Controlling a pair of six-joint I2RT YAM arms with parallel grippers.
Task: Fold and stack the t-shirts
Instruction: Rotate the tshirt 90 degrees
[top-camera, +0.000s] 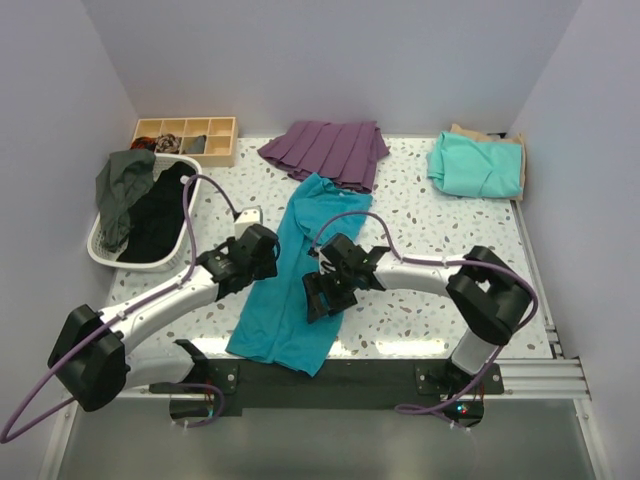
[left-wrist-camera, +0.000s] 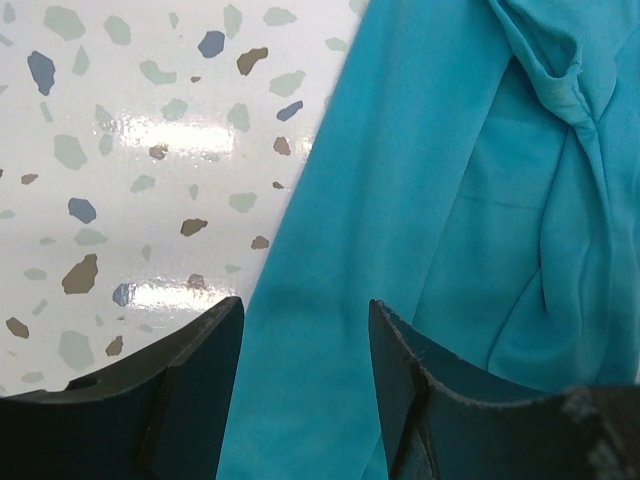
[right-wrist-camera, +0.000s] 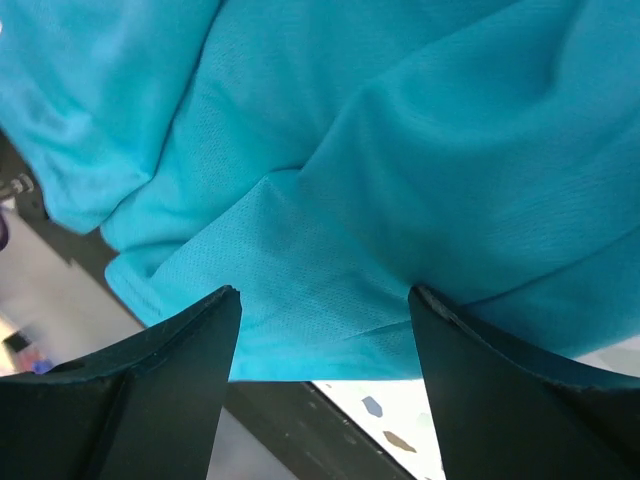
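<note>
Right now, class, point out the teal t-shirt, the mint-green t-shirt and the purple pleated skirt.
teal t-shirt (top-camera: 280, 320): top external view, lower body panel.
mint-green t-shirt (top-camera: 475, 166): top external view, middle of folded front.
purple pleated skirt (top-camera: 326, 150): top external view, centre pleats.

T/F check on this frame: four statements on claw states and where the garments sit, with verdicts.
1. The left claw and the right claw are both open above the teal shirt. True.
2. The teal shirt lies in the basket. False: it lies stretched on the table; the basket holds dark clothes.
3. The mint-green shirt sits on the tan shirt. True.
4. The right claw grips the purple garment. False: the purple garment lies at the back, no claw on it.
</note>
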